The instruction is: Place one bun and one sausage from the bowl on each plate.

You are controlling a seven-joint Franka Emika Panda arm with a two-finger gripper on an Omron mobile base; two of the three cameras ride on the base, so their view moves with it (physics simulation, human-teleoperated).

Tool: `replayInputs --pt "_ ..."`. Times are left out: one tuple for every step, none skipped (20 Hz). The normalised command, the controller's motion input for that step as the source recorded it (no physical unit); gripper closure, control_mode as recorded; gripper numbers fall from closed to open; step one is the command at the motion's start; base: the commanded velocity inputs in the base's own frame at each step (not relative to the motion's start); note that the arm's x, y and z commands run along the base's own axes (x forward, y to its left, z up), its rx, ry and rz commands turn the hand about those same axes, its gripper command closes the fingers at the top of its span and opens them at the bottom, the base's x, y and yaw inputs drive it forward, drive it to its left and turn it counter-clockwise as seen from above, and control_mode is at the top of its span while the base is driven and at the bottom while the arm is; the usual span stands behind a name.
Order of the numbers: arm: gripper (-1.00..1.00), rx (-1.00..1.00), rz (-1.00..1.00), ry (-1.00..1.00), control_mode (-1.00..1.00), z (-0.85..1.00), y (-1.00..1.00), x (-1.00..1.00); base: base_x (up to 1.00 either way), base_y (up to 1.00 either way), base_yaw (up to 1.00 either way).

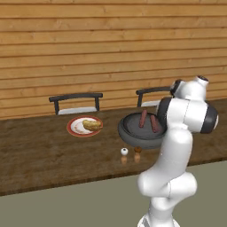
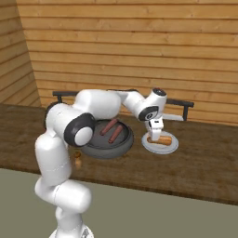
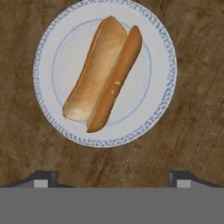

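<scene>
Two sausages (image 2: 112, 129) in bowl (image 2: 107, 149) (plates unlettered).

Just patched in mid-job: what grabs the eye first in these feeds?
The open claw hangs right over the blue-rimmed plate, where a bun lies. Beside it, the big dark bowl holds two sausages. Further left along the wooden table, the red-rimmed plate has its own bun.

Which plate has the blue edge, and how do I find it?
On the long wooden counter, look past the big dark bowl holding two sausages. The blue-edged plate sits right under the gripper. It's white with a bun; the other plate is red-rimmed.
</scene>
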Motion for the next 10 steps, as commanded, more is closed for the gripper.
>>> replayInputs --pt "-1.00 -0.01 0.33 0.00 -1.00 0.04 0.78 -0.31 0.00 0.00 0.00" --pt "-1.00 -0.01 0.34 0.00 -1.00 0.00 0.81 -0.28 0.00 0.00 0.00" --pt "-1.00 0.00 0.35 0.00 -1.00 0.00 0.83 -0.22 0.00 0.00 0.00" --pt "-1.00 0.00 0.35 0.00 -1.00 0.00 0.76 -0.19 0.00 0.00 0.00" --pt "-1.00 0.00 0.35 0.00 -1.00 0.00 0.78 -0.20 0.00 0.00 0.00" --pt "-1.00 0.00 0.35 0.00 -1.00 0.00 0.83 -0.14 0.00 0.00 0.00" --pt "-1.00 0.00 0.35 0.00 -1.00 0.00 0.66 -0.11 0.00 0.00 0.00" --pt "-1.00 0.00 0.36 0.00 -1.00 0.00 0.73 -0.08 0.00 0.00 0.00" --pt "-1.00 0.00 0.37 0.00 -1.00 0.00 0.73 -0.01 0.00 0.00 0.00" --pt "-1.00 0.00 0.37 0.00 -1.00 0.00 0.66 0.00 0.00 0.00 0.00"
